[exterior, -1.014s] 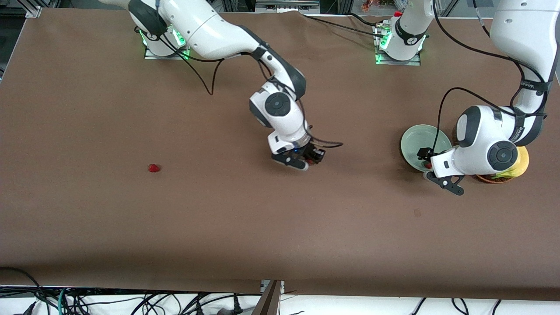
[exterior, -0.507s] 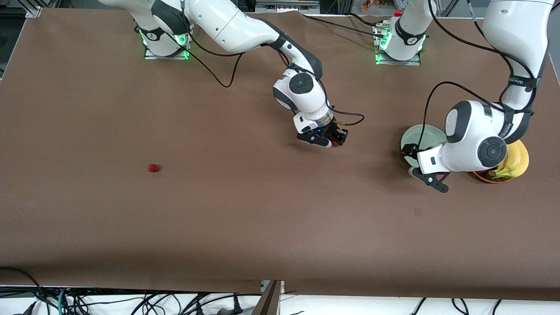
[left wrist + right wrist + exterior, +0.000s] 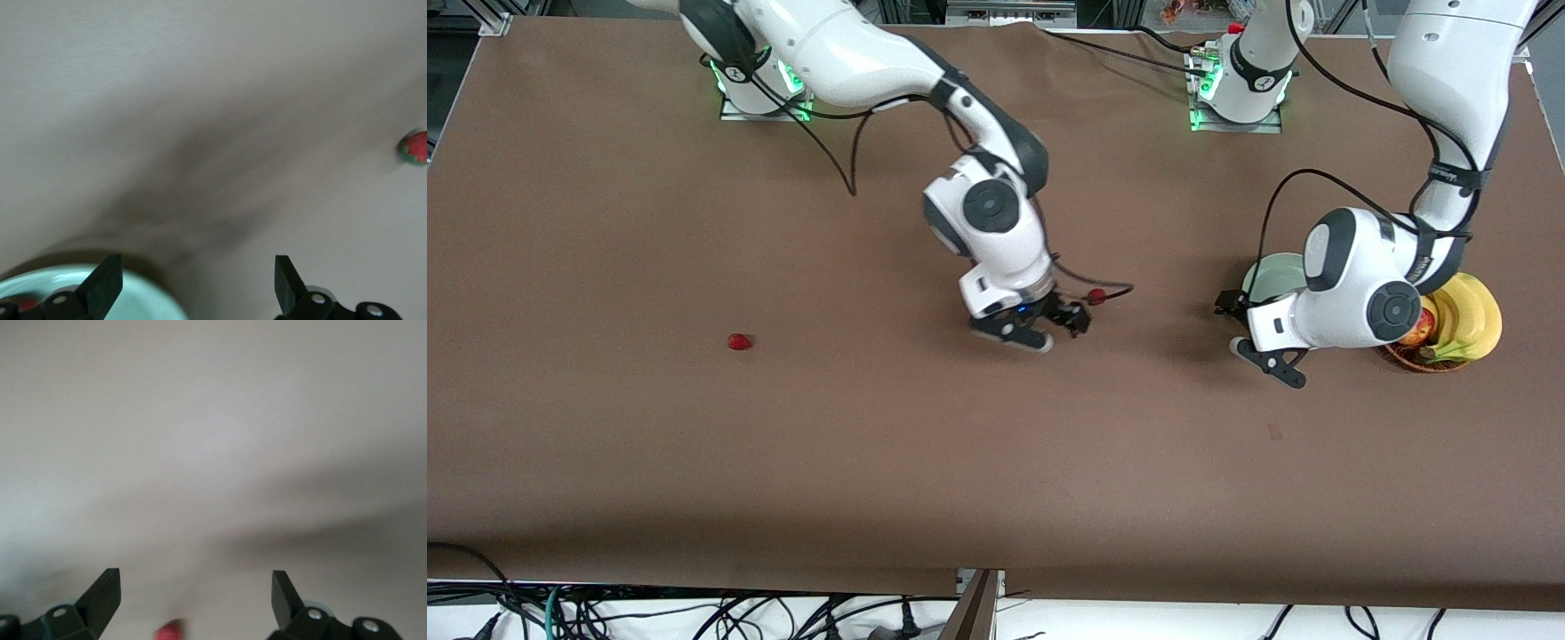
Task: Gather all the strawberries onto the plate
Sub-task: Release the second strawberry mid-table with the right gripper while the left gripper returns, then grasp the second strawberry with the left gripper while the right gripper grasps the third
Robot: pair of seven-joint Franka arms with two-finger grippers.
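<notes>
Step in hand, prob. a handoff mid-surface: one strawberry (image 3: 1096, 296) is lying on the brown surface (image 3: 871, 444) just beside the right gripper (image 3: 1049, 329), jaws wide & empty. Left gripper (image 3: 1249, 333) is hovering by the plate's edge, jaws wide w/ nothing in them; plate (image 3: 1272, 271) is sitting beside the fruit basket (image 3: 1449, 338), a red berry showing at its rim in the left wrist view. Another strawberry (image 3: 738, 341) is lying well apart, toward the right arm's end. Next move is calling for a reach to the mid-surface berry. Cables are trailing below the surface's near edge.

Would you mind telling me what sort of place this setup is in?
Probably a robotics lab: two robot arms bolted to a brown-covered table, loose cables along its edge, and metal framing at one corner.
</notes>
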